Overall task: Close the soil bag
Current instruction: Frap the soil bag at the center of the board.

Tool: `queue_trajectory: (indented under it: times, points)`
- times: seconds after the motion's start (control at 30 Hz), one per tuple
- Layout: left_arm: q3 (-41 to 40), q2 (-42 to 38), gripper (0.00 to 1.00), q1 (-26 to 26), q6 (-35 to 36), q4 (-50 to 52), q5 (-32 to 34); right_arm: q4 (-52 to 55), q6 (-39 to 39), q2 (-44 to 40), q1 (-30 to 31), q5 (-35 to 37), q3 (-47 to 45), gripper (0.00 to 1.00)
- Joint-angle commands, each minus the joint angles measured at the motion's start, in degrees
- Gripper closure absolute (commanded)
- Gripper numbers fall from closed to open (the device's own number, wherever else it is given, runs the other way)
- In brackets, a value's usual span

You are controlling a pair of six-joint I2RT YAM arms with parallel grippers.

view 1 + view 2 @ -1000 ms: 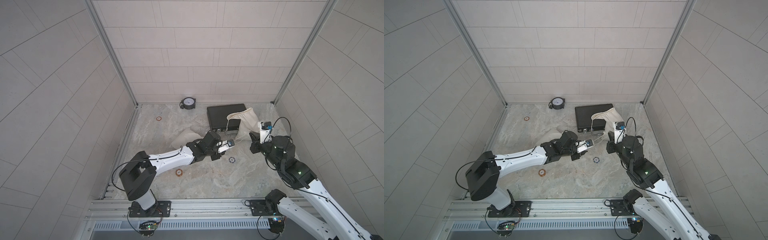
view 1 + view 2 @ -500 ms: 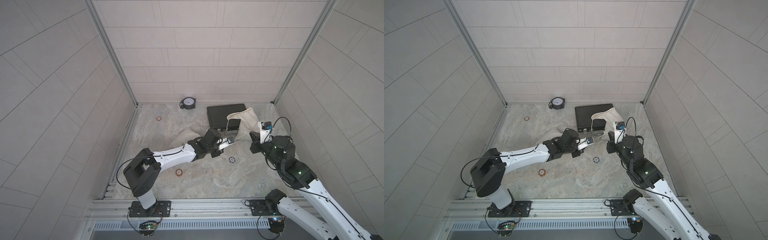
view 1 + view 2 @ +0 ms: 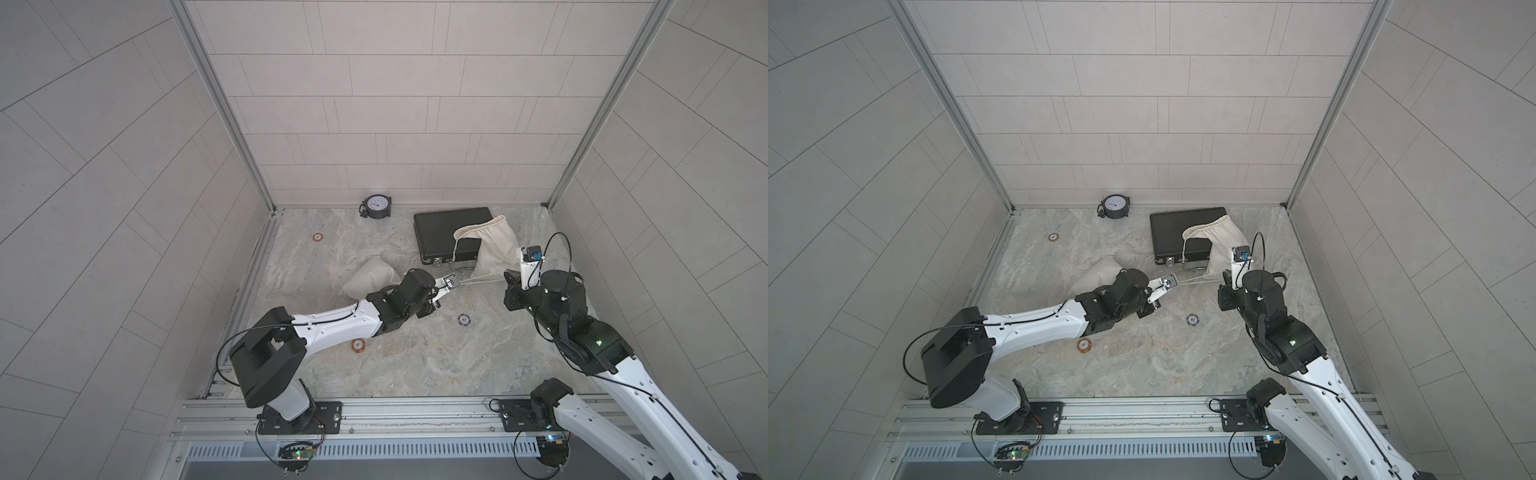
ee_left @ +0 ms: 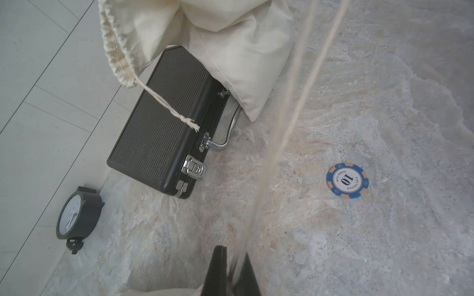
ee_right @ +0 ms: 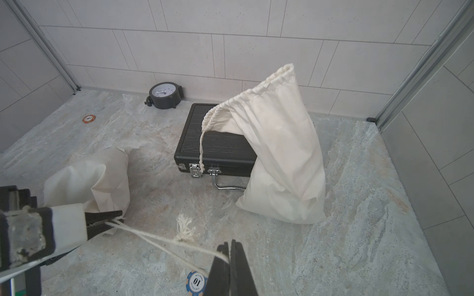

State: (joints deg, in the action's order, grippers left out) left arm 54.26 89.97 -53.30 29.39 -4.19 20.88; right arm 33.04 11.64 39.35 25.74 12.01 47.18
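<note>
Bag (image 3: 494, 245) upright on the stone floor (image 3: 415, 353) at the back, leaning on a shut black case (image 3: 440, 228). Mouth (image 5: 246, 96) up and sagging open toward the case. Lower half plump (filling not visible, neither through the cloth nor down the mouth). One loose cord end (image 5: 201, 153) hanging from the mouth over the case front.

Left gripper (image 5: 116, 217) pressed together on a doubled cord (image 5: 154, 237). Right gripper (image 5: 229, 249) likewise pinching the same cord, with a frayed knot (image 5: 184, 230) between the two. Cord straight and taut, long axis arm to arm, low over the floor just in front of the bag's foot. Bag beyond the cord, toward the back wall (image 3: 374, 166); right arm the nearer. Path of the held cord up to the mouth not traceable. Likely next: hauling the cord away from the mouth to gather it.

Second cloth bag (image 3: 372, 280) slumped beside the left arm.
</note>
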Motion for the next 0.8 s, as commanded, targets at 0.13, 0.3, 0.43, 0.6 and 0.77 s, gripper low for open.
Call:
queue_trajectory:
  times: [0.13, 0.3, 0.43, 0.6, 0.77]
  points:
    - [-7.2, -1.3, 0.88, 3.1, -4.9, 13.2, 14.9, -2.6, 2.4, -2.6, -4.1, 9.5, 6.0, 1.00]
    - [-8.0, -2.2, 0.87, 4.4, -7.4, 14.5, 16.2, -1.4, 3.3, -2.7, -4.2, 8.8, 6.7, 1.00]
    - [-7.5, -1.8, 0.84, 4.5, -8.9, 16.0, 15.6, -1.1, 4.1, -2.4, -4.2, 7.3, 6.2, 1.00]
    - [-7.5, 0.6, 0.82, 4.7, -10.3, 16.4, 16.9, -1.6, 4.6, -1.5, -4.2, 3.7, 6.1, 1.00]
    - [-6.8, 2.2, 0.80, 4.9, -9.5, 15.0, 17.7, -2.9, 3.0, 0.0, -4.2, -0.2, 6.2, 1.00]
